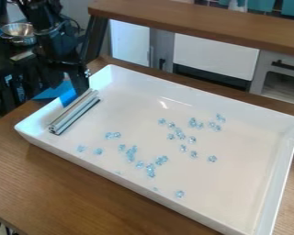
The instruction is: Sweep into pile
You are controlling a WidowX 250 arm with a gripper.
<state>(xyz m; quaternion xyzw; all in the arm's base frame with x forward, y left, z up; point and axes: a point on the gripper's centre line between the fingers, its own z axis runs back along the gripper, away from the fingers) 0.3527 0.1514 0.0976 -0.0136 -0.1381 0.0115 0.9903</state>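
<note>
black gripper (77,86) at the upper left, over the tray's left end; whether it is open or closed, or has hold of anything, cannot be told. a silvery ridged bar (75,111) lies just below it, slanting along that end of the white tray (260,124). pale blue pieces (132,153) — loosely scattered across the tray's middle and near side — lie apart from the gripper.
</note>
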